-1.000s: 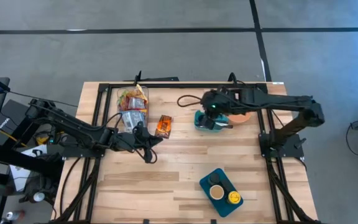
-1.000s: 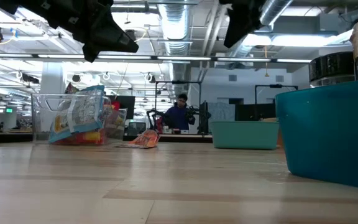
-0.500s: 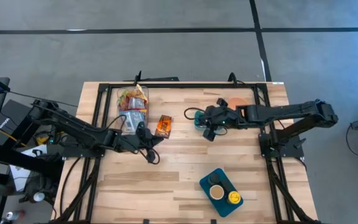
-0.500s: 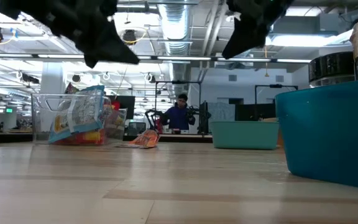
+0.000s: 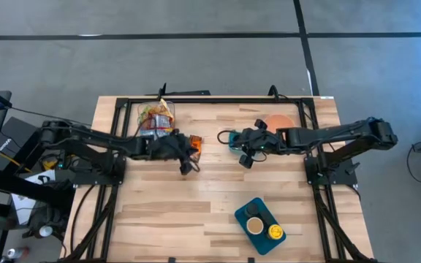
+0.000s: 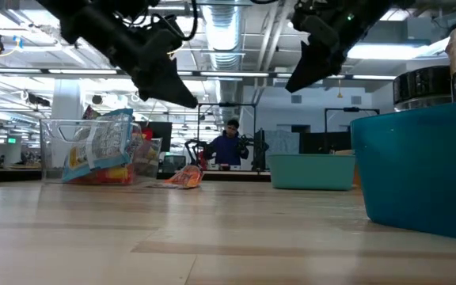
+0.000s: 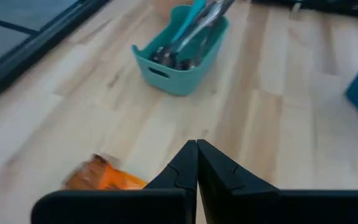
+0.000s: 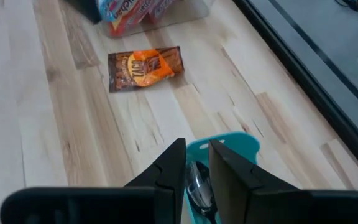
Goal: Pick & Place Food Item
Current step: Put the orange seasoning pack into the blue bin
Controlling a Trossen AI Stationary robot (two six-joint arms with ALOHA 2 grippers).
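An orange snack packet (image 5: pixel 194 145) lies flat on the table next to a clear bin (image 5: pixel 156 120) of snacks; it also shows in the right wrist view (image 8: pixel 145 67) and the left wrist view (image 7: pixel 101 180). My left gripper (image 5: pixel 186 159) is shut and empty, above the table just on the near side of the packet. My right gripper (image 5: pixel 245 152) hangs empty with a narrow gap between its fingers, at the near edge of a teal basket (image 5: pixel 234 139). In the low view both grippers, left (image 6: pixel 169 83) and right (image 6: pixel 311 67), are well above the table.
The teal basket (image 7: pixel 182 53) holds utensils. An orange plate (image 5: pixel 278 120) sits at the far right. A blue tray (image 5: pixel 260 225) with cans stands near the front edge, right of the middle. Bare wood lies between the packet and the tray.
My left gripper has moved toward the far edge and to the right, up to the orange packet. My right gripper has moved toward the near edge and down. The packet has stayed where it was.
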